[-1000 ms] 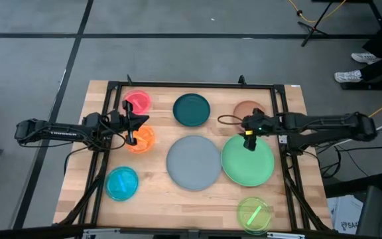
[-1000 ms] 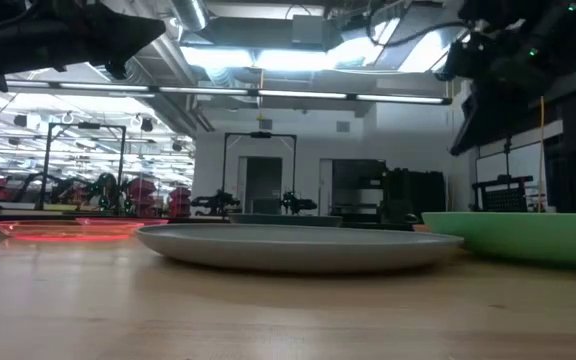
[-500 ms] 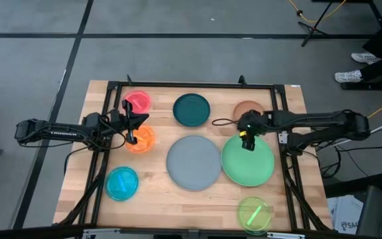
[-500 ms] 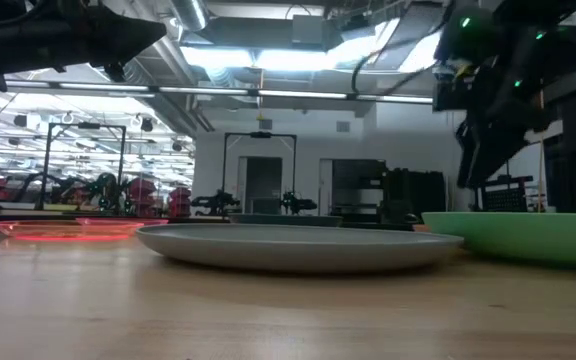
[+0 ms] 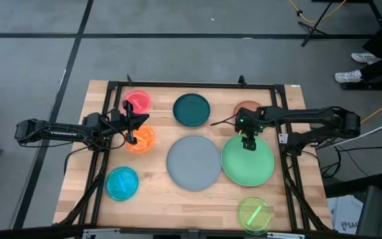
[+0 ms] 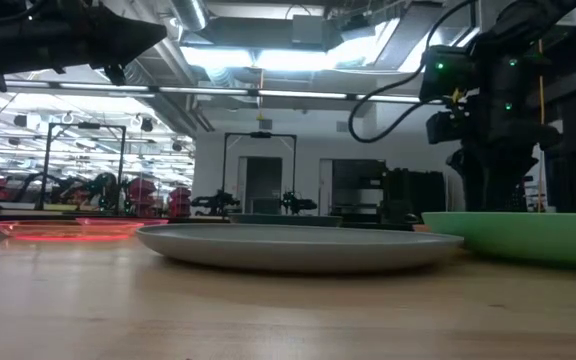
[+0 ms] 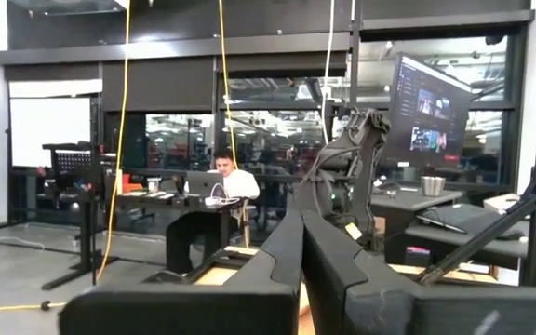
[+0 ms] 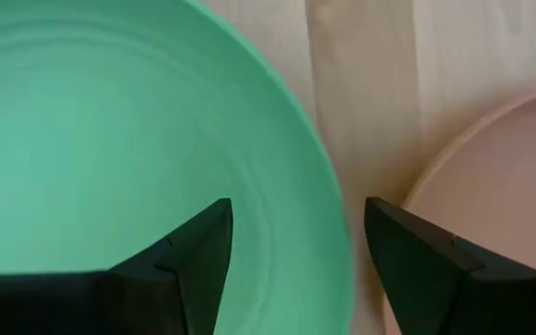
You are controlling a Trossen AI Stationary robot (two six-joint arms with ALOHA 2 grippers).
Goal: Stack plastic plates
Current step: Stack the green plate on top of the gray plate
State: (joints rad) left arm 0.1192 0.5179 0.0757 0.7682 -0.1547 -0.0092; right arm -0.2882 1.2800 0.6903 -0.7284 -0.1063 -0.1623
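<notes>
Eight round plates lie flat on the wooden table: pink (image 5: 137, 101), dark teal (image 5: 191, 109), brown (image 5: 247, 106), orange (image 5: 142, 139), grey (image 5: 193, 162), light green (image 5: 247, 162), cyan (image 5: 121, 183) and lime (image 5: 254, 214). My right gripper (image 5: 247, 141) points down, open, over the green plate's far rim (image 8: 328, 200). One finger stands over the plate's inside and the other outside it, beside the brown plate (image 8: 491, 177). My left gripper (image 5: 131, 137) waits shut, high above the orange plate's left edge.
A black frame (image 5: 191, 85) runs round the table top. The grey plate (image 6: 298, 245) sits close to the left of the green plate (image 6: 528, 235). A narrow strip of bare wood (image 8: 370, 93) separates the green plate and the brown plate. People sit at desks far beyond the table.
My right gripper has come down from high above the table toward the green plate's far rim, tipping until its fingers point straight down, while its arm has folded in toward the table. The plates have stayed in place.
</notes>
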